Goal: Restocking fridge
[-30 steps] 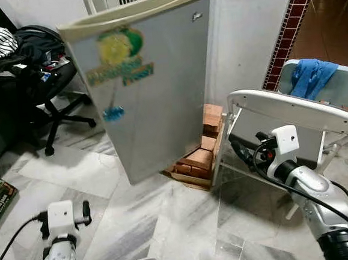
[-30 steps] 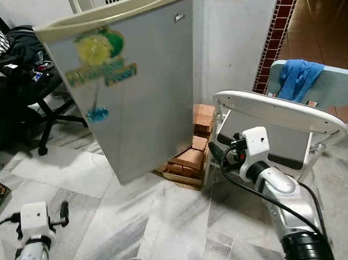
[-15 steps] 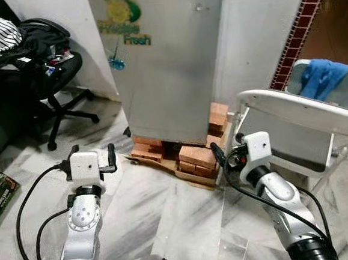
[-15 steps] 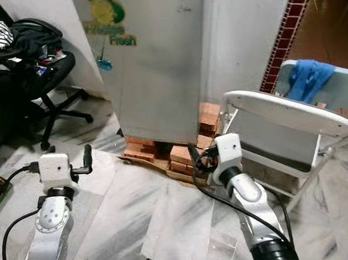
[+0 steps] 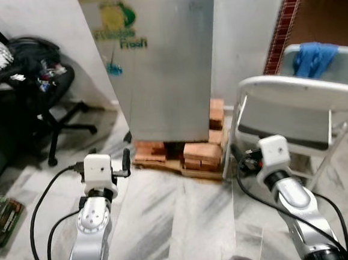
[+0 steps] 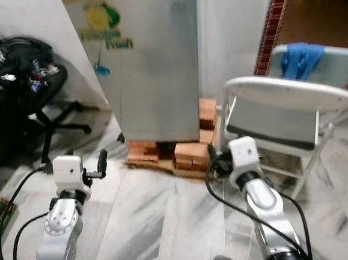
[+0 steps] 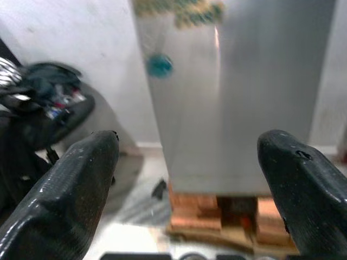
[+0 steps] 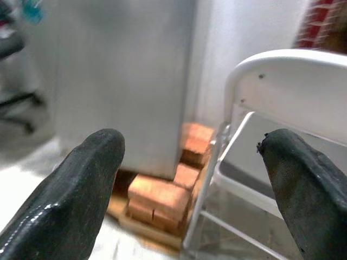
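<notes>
The small silver fridge (image 5: 156, 59) stands straight ahead with its door shut, a green and yellow sticker (image 5: 119, 26) near the top. It rests on red bricks (image 5: 201, 152) and a wooden board. My left gripper (image 7: 190, 142) is held up in front of the fridge, open, with nothing between its black fingers (image 7: 81, 179). My right gripper (image 8: 192, 142) is open too and holds nothing. It points at the fridge's lower right corner and at the chair beside it. Both arms show in the eye views, the left arm (image 5: 98, 199) and the right arm (image 5: 280, 176).
A grey folding chair (image 5: 298, 105) stands close on the right of the fridge, and a blue cloth (image 5: 313, 57) hangs behind it. A black office chair (image 5: 36, 101) piled with clothes is at the left. A dark box (image 5: 2, 211) lies on the marble floor.
The fridge door, swung open toward me a second ago, is now shut. My left arm has come up in front of me. The view has shifted toward the fridge front.
</notes>
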{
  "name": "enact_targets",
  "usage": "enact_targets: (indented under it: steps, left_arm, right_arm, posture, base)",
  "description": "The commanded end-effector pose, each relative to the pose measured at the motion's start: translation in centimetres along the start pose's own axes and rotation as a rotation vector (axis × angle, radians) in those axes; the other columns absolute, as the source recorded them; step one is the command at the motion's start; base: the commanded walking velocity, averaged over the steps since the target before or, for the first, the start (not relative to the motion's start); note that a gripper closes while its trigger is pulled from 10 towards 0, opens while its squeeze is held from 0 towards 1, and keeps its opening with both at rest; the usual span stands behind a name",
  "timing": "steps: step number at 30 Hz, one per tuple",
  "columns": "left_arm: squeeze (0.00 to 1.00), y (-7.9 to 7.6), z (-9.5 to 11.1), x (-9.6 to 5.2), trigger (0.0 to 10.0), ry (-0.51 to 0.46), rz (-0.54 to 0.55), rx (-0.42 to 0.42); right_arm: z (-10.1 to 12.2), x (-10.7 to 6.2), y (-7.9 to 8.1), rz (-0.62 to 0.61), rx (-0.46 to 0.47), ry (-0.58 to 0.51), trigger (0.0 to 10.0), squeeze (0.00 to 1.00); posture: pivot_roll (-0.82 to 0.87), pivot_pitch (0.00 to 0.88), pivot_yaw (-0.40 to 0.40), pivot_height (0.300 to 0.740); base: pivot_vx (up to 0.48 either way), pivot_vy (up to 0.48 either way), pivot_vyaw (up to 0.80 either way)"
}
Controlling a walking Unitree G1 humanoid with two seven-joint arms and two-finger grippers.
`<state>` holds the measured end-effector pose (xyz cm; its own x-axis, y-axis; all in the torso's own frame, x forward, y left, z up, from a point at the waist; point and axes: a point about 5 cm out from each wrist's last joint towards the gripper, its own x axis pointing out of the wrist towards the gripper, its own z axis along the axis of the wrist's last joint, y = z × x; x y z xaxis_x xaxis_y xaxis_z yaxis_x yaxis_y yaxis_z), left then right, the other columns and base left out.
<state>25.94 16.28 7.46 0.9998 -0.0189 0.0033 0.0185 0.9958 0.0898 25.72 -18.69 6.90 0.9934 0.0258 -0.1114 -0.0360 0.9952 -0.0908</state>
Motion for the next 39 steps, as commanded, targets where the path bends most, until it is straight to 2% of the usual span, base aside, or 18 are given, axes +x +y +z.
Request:
enact_targets:
  steps: [1,2,4,5,6,12,15,18,22,23,28,34,39]
  left_arm:
    - [0.00,1.4,-0.2,-0.3,10.0,0.019,0.055,-0.003]
    - [0.00,1.3,-0.1,-0.3,10.0,0.018,0.052,-0.005]
    - [0.00,1.6,0.0,-0.3,10.0,0.006,0.065,-0.004]
    - [0.00,1.7,0.1,-0.3,10.0,0.000,0.070,-0.007]
    - [0.00,1.8,0.3,0.0,10.0,-0.006,0.074,-0.013]
    - [0.00,1.4,-0.1,0.2,10.0,0.008,0.075,-0.025]
    - [0.00,1.3,-0.5,0.0,10.0,0.023,0.076,-0.030]
    - [0.00,1.4,-1.0,-0.2,10.0,0.037,0.085,-0.027]
    - [0.00,1.2,-1.2,-0.2,10.0,0.042,0.072,-0.029]
    - [0.00,1.1,-1.0,0.1,10.0,0.034,0.060,-0.029]
    - [0.00,1.4,-0.5,1.0,10.0,0.020,0.042,-0.043]
    - [0.00,1.9,-0.4,0.9,10.0,0.009,0.039,-0.036]
    - [0.00,1.6,-0.3,1.0,10.0,0.000,0.032,-0.073]
  right_arm:
    - [0.6,0.1,1.1,-0.013,0.035,-0.036,10.0,0.00]
    - [0.5,0.1,1.1,-0.011,0.038,-0.034,10.0,0.00]
    - [0.4,-0.3,0.8,-0.031,0.121,-0.054,10.0,0.00]
    - [0.5,-0.4,0.6,-0.048,0.127,-0.067,10.0,0.00]
    - [0.2,-0.4,0.0,-0.121,0.144,-0.066,10.0,0.00]
    - [-0.5,-0.2,-0.8,-0.151,0.104,-0.042,10.0,0.00]
    - [-1.0,-0.1,-1.5,-0.208,0.104,-0.007,10.0,0.00]
    - [-1.4,-0.1,-1.1,-0.187,0.169,-0.003,10.0,0.00]
    - [-1.2,0.1,-0.9,-0.198,0.131,-0.009,10.0,0.00]
    - [-0.4,0.5,-0.6,-0.180,0.146,-0.056,10.0,0.00]
    - [0.4,1.2,-0.7,-0.167,0.151,-0.085,10.0,0.00]
    - [0.4,1.3,-0.7,-0.153,0.149,-0.087,10.0,0.00]
    - [0.9,1.6,-0.7,-0.146,0.148,-0.103,10.0,0.00]
  posture:
    - [-0.05,0.000,0.065,0.740]
    - [-0.05,0.000,0.062,0.740]
    - [-0.05,0.000,0.053,0.740]
    - [-0.05,0.000,0.053,0.740]
    - [-0.06,0.000,0.056,0.740]
    - [-0.07,0.000,0.047,0.740]
    - [-0.07,0.000,0.042,0.740]
    - [-0.07,0.000,0.041,0.740]
    - [-0.07,0.000,0.048,0.740]
    - [-0.07,0.000,0.051,0.740]
    - [-0.07,0.000,0.055,0.740]
    - [-0.07,0.000,0.056,0.740]
    - [-0.06,0.000,0.045,0.740]
  base:
    - [0.000,0.480,0.00]
    - [0.000,0.480,0.00]
    - [0.000,0.480,0.00]
    - [0.000,0.480,0.00]
    - [0.000,0.480,0.00]
    - [0.000,0.480,0.00]
    - [0.000,0.480,0.00]
    - [0.000,0.480,0.00]
    - [0.000,0.480,0.00]
    - [0.000,0.480,0.00]
    - [0.000,0.480,0.00]
    - [0.000,0.480,-0.55]
    - [0.000,0.451,-0.38]
